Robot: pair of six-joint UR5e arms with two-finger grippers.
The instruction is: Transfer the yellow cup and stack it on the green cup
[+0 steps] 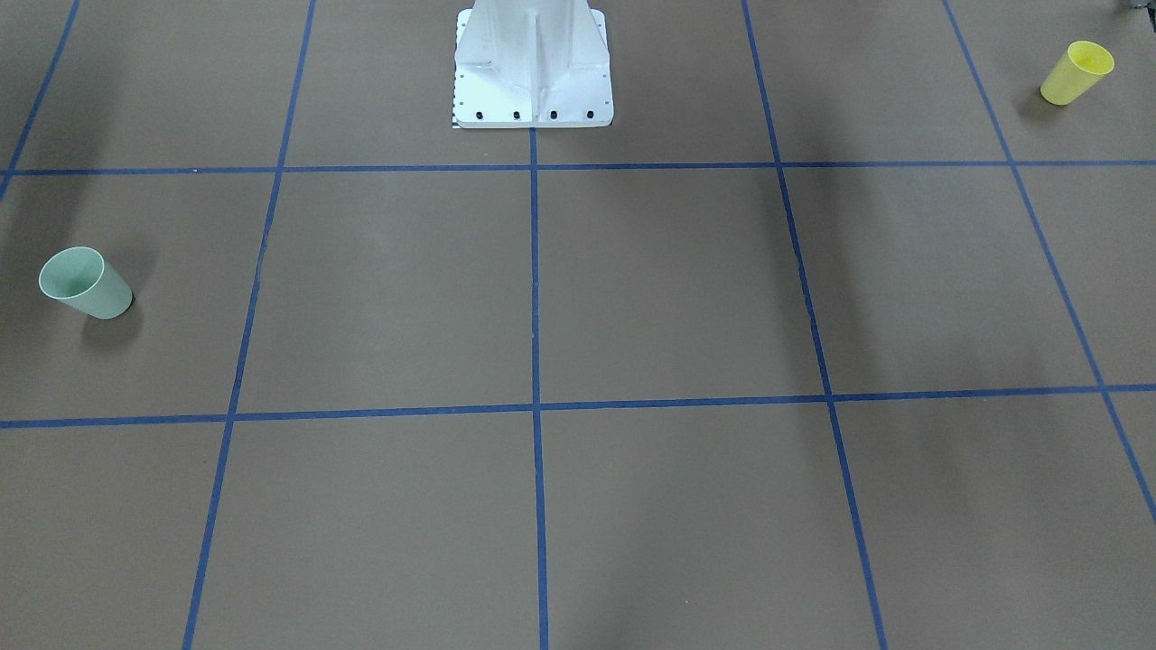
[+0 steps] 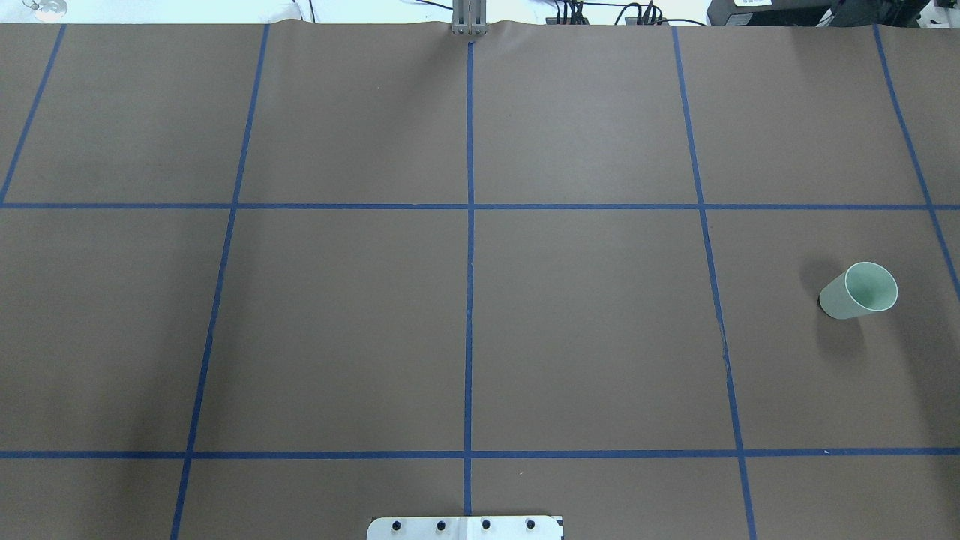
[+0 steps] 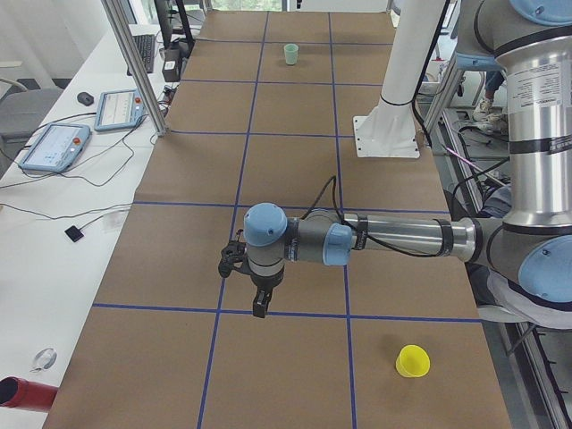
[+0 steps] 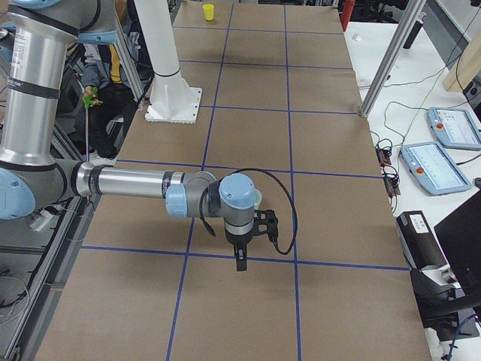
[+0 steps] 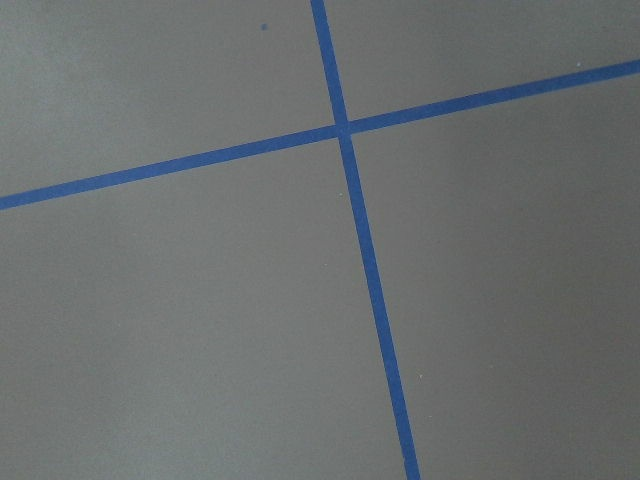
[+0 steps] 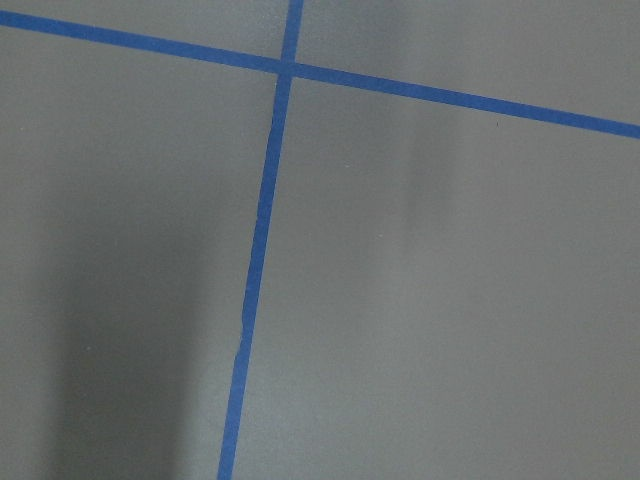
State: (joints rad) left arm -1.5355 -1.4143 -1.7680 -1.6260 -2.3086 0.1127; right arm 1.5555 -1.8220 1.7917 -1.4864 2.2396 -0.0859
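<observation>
The yellow cup [image 1: 1076, 72] stands upright near the table's end on my left side; it also shows in the exterior left view [image 3: 412, 361] and far off in the exterior right view [image 4: 208, 11]. The green cup [image 1: 86, 283] stands upright near the opposite end [image 2: 859, 290] [image 3: 291, 54]. My left gripper [image 3: 259, 308] hangs above the table, pointing down, some way from the yellow cup. My right gripper [image 4: 240, 263] hangs pointing down some way from the green cup [image 4: 257, 200], which the wrist partly hides. I cannot tell whether either gripper is open or shut. Both wrist views show only brown paper and blue tape.
The white robot pedestal [image 1: 533, 68] stands at the table's robot-side edge. Blue tape lines [image 2: 469, 225] divide the brown table into squares. A side bench carries tablets [image 3: 55, 146] and cables, with an aluminium post [image 3: 134, 63] at the table edge.
</observation>
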